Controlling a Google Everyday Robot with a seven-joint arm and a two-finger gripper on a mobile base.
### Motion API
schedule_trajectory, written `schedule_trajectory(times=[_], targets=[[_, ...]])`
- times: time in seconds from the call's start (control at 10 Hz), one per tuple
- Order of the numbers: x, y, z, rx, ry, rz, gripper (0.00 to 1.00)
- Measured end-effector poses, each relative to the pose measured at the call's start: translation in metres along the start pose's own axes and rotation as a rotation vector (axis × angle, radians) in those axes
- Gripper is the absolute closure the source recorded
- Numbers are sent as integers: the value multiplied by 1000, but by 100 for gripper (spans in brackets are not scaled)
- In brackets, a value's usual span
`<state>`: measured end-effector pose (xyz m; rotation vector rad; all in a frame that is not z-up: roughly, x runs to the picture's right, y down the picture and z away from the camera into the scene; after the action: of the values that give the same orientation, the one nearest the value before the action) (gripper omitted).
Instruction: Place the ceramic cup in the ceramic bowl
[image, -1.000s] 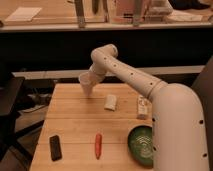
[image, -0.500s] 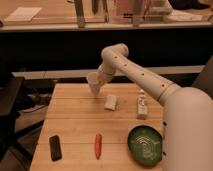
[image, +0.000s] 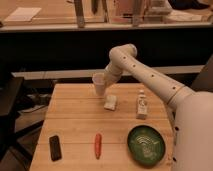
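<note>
Wooden table (image: 75, 122), end effector (image: 105, 81) pinching ceramic cup (image: 98, 85) aloft — ceramic bowl (image: 146, 145) well apart.

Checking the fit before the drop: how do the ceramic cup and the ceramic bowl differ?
The ceramic cup is white, the ceramic bowl dark green. The cup is narrow and tall, the bowl wide and shallow. The cup is held over the back of the table in the gripper, jaws shut; the bowl sits at the front right. Both are round, open-topped.
</note>
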<state>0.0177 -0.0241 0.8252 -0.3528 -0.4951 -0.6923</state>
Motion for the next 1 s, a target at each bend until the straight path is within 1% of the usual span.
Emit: schedule_trajectory(times=[0.2,0.3,0.4,0.8,0.9,1.0], targets=[[4,19,-10,1,-3,15,98],[2,27,-14,2,-5,26,98],[1,30,-16,2,-7,28,98],[2,62,-30,-1,-15,58,98],[2,75,-35,0,-18,69,98],[2,78,-36,1,-18,74,98]])
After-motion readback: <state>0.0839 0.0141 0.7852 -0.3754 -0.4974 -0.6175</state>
